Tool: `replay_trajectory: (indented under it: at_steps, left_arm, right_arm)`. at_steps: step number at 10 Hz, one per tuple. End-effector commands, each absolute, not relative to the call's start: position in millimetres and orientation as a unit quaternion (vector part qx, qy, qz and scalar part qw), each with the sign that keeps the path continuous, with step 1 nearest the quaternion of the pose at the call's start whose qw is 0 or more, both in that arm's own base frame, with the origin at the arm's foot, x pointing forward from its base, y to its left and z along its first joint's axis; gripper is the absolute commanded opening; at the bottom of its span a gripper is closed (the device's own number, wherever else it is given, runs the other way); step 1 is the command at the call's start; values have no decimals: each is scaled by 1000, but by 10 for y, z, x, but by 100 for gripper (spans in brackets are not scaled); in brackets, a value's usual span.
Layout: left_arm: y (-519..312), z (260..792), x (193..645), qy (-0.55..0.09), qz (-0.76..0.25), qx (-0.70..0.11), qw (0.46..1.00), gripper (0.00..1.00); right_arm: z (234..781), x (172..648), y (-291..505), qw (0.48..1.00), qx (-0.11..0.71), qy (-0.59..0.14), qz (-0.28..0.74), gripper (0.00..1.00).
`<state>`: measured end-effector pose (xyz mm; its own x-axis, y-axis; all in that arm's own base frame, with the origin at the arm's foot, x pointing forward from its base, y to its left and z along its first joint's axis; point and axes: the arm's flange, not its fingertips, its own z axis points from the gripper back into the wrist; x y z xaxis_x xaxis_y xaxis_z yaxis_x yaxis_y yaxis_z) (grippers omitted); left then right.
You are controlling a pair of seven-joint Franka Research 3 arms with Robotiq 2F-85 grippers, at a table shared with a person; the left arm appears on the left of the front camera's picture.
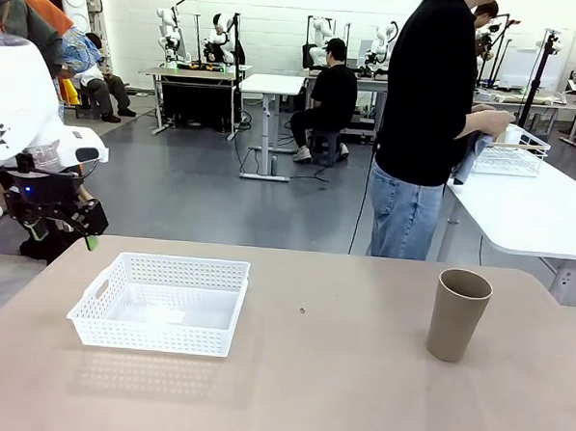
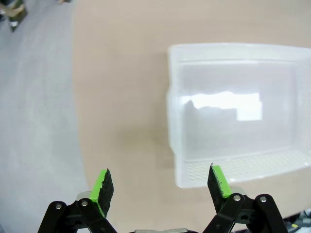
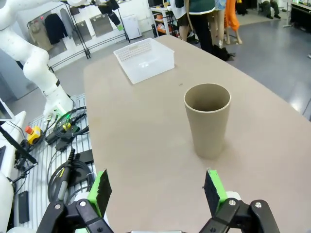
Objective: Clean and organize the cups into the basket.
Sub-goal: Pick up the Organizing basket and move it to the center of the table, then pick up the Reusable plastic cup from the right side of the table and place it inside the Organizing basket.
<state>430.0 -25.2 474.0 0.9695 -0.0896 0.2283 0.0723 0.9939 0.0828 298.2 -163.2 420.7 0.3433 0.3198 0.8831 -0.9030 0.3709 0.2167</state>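
The left jaws stood wide, green pads apart and holding nothing, hanging above the tabletop just beside one end wall of the basket, whose bare glossy floor caught a patch of glare. From the front, that arm hung at the tabletop's far left corner, just beyond the basket, which sat on the left half. The right jaws were wide as well, pads apart around nothing, aimed over bare tabletop at the tan cup, which stood upright with its mouth up, near them but not touching. Past the cup in that view the basket lay toward the far end, and cables sprawled on a grated platform off the tabletop's edge beside the left arm's base. In the front view the cup stood on the right side, well apart from the basket, with a small dark speck on the surface between them. Behind the far edge a person in a black top and jeans stood turned toward a white table, hands at a wire basket with a bluish cloth hanging below them.
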Motion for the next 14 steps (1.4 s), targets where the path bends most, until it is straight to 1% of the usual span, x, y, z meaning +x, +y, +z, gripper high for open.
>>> replay_trajectory:
  at_steps: [1, 2, 3, 7, 8, 9, 10, 12, 14]
  left_arm:
    - [-189, 4806, 4052, -78, -70, -22, 994, 100]
    - [-90, 4852, 3935, -65, -82, -38, 994, 100]
    - [-292, 4768, 4201, -104, -54, 7, 993, 100]
    - [-292, 4768, 4201, -104, -54, 7, 993, 100]
    - [-295, 4782, 4157, -98, -66, -11, 993, 100]
    - [-300, 4676, 4129, -89, -52, -3, 995, 100]
    - [-353, 4604, 4059, -76, -53, -1, 996, 100]
    - [-469, 4499, 3959, -70, -44, 14, 996, 100]
    - [-545, 4393, 3986, -51, -39, 17, 998, 100]
  right_arm:
    - [4203, 3002, -1601, 728, 374, -399, 414, 100]
    - [4203, 3002, -1601, 728, 374, -399, 414, 100]
    - [4203, 3002, -1601, 728, 374, -399, 414, 100]
    - [4203, 3002, -1601, 728, 374, -399, 414, 100]
    - [4207, 2980, -1633, 730, 373, -391, 419, 100]
    - [4105, 3055, -1611, 685, 367, -422, 467, 100]
    - [3955, 3235, -1619, 656, 344, -439, 509, 100]
    - [3683, 3496, -1632, 657, 346, -436, 509, 100]
    - [3484, 3711, -1595, 665, 347, -419, 511, 100]
